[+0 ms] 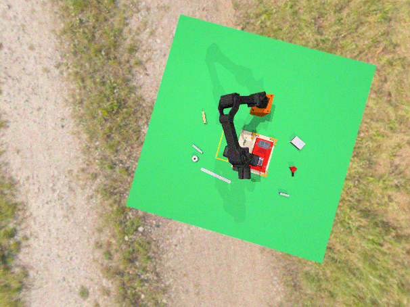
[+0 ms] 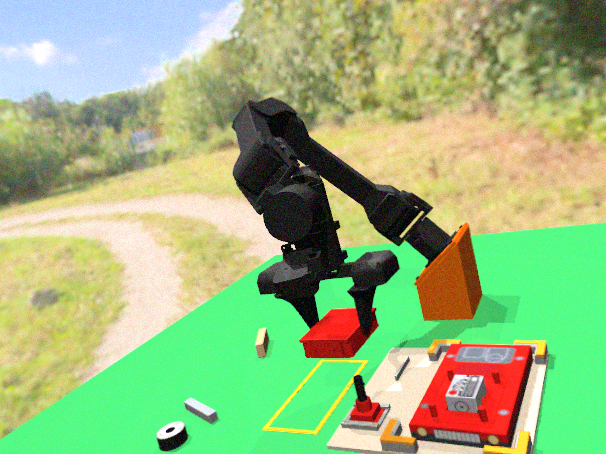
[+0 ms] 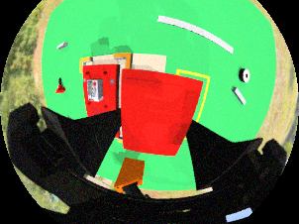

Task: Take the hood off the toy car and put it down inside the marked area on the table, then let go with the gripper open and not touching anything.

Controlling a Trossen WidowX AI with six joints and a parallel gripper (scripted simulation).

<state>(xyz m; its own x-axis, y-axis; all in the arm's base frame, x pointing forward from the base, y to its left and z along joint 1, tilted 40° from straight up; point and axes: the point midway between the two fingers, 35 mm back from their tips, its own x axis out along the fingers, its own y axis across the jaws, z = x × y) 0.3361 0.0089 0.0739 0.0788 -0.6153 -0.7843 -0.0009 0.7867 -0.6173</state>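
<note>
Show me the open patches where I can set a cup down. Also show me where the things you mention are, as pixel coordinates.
One lies between the orange base (image 1: 259,112) (image 2: 448,297) (image 3: 131,168), grey box (image 1: 297,143) and right table edge; another between the long bar (image 1: 215,175) (image 3: 196,31) and near-left edge. It's crowded around the car (image 1: 262,153) (image 2: 506,398) (image 3: 106,104) and marked area (image 1: 219,145) (image 2: 294,395) (image 3: 193,74), with the held hood (image 2: 336,335) (image 3: 158,113) close above.

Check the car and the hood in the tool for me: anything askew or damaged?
Nothing stands out. The red hood looks whole between the fingers of the tool, and the car sits squarely within its orange corner brackets, showing no visible damage.
</note>
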